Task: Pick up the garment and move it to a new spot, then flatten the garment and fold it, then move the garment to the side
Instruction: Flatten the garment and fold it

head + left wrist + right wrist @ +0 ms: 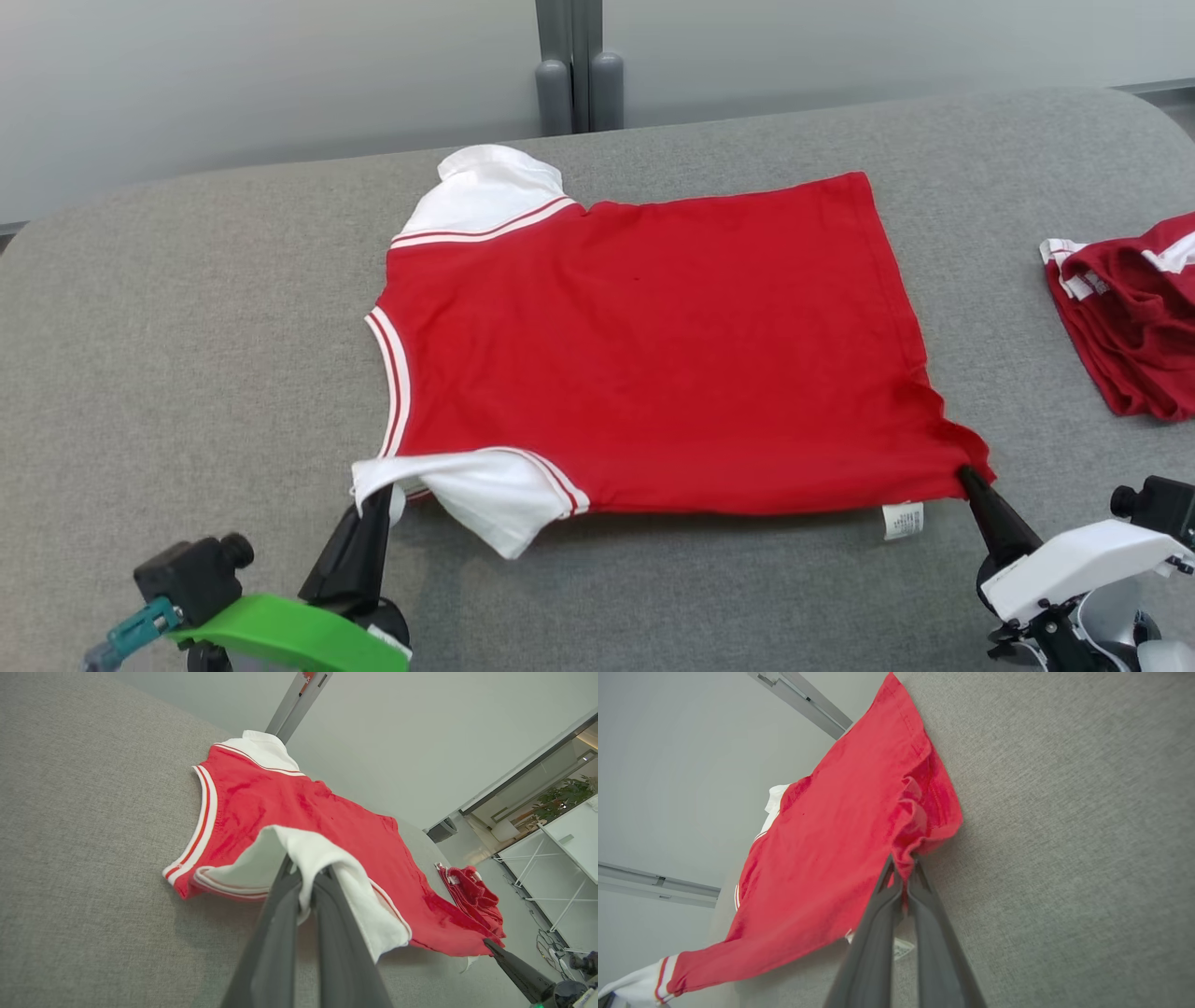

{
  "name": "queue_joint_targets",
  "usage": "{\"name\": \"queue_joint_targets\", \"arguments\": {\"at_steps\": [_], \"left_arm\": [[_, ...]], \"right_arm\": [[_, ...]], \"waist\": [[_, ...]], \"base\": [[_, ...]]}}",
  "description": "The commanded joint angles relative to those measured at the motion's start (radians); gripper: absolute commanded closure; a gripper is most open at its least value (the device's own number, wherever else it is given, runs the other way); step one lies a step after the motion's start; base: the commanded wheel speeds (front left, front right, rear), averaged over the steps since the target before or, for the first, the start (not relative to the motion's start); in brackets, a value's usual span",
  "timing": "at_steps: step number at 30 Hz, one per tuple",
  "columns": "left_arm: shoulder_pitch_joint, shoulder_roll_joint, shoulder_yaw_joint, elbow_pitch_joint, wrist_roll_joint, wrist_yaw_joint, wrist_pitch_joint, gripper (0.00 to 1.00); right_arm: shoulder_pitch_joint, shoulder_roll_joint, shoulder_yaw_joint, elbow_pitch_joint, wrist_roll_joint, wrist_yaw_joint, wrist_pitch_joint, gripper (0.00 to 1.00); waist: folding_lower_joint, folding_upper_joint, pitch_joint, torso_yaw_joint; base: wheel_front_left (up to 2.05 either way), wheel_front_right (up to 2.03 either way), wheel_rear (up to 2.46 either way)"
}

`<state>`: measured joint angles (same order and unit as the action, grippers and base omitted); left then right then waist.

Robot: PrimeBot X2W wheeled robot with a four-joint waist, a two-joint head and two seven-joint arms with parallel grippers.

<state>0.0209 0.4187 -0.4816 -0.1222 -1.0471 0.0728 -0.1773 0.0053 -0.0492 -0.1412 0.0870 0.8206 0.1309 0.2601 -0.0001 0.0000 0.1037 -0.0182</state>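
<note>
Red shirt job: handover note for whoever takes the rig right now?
Left gripper: shut on the near white sleeve.
Right gripper: shut on the near hem corner.
Shirt: spread on the grey cushion, near edge slightly lifted; another red garment lies at the right.
Done: laid out, looks flattened.
To do: fold it, move it aside.

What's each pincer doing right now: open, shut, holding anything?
Left pincer: closed, holding the red shirt by its white sleeve.
Right pincer: closed, holding the red shirt's hem corner.
</note>
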Motion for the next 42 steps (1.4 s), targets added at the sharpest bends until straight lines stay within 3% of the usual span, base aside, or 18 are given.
{"name": "queue_joint_targets", "arguments": {"at_steps": [1, 12, 26, 28, 29, 30, 31, 32, 33, 42], "left_arm": [[-0.038, -0.006, 0.003, 0.016, 0.001, -0.012, -0.005, 1.00], [-0.290, -0.101, 0.011, 0.229, 0.031, -0.067, -0.034, 1.00], [-0.482, -0.184, 0.011, 0.530, 0.049, -0.108, -0.056, 1.00], [-0.495, -0.192, 0.010, 0.560, 0.044, -0.105, -0.048, 1.00], [-0.503, -0.195, 0.009, 0.576, 0.045, -0.099, -0.046, 0.98], [-0.509, -0.197, 0.008, 0.588, 0.048, -0.096, -0.044, 0.87], [-0.513, -0.201, 0.007, 0.602, 0.046, -0.093, -0.040, 0.71], [-0.518, -0.201, 0.007, 0.609, 0.050, -0.091, -0.043, 0.46], [-0.524, -0.201, 0.009, 0.614, 0.055, -0.090, -0.049, 0.00], [-0.480, -0.178, 0.032, 0.562, 0.093, -0.082, -0.076, 0.00]], "right_arm": [[-0.022, -0.003, -0.002, 0.015, 0.010, -0.001, -0.009, 1.00], [-0.199, -0.003, -0.005, 0.135, 0.047, -0.001, -0.062, 1.00], [-0.462, -0.004, 0.014, 0.367, -0.067, -0.001, -0.160, 1.00], [-0.484, -0.003, 0.015, 0.394, -0.078, -0.001, -0.171, 0.59], [-0.493, -0.003, 0.018, 0.407, -0.085, -0.001, -0.177, 0.09], [-0.500, -0.003, 0.023, 0.414, -0.094, -0.001, -0.183, 0.00], [-0.507, -0.004, 0.029, 0.419, -0.099, -0.001, -0.191, 0.00], [-0.511, -0.004, 0.032, 0.421, -0.103, -0.001, -0.199, 0.00], [-0.514, -0.003, 0.040, 0.418, -0.111, -0.001, -0.210, 0.00], [-0.459, -0.003, 0.063, 0.296, -0.213, -0.001, -0.320, 0.00]], "waist": [[0.0001, 0.0000, 0.008, 0.007], [0.0001, 0.0000, 0.073, 0.007], [0.0001, 0.0000, 0.152, -0.006], [0.0001, 0.0000, 0.154, -0.004], [0.0001, 0.0000, 0.154, -0.003], [0.0001, 0.0000, 0.154, -0.003], [0.0001, 0.0000, 0.153, -0.003], [0.0001, 0.0000, 0.152, -0.002], [0.0001, 0.0000, 0.151, -0.002], [0.0001, 0.0000, 0.115, -0.002]], "base": [[0.00, 0.00, 0.00], [0.00, 0.00, 0.00], [0.00, 0.00, 0.00], [0.00, 0.00, 0.00], [0.00, 0.00, 0.00], [0.00, 0.00, 0.00], [0.00, 0.00, 0.00], [0.00, 0.00, 0.00], [0.00, 0.00, 0.00], [0.00, 0.00, 0.00]]}}
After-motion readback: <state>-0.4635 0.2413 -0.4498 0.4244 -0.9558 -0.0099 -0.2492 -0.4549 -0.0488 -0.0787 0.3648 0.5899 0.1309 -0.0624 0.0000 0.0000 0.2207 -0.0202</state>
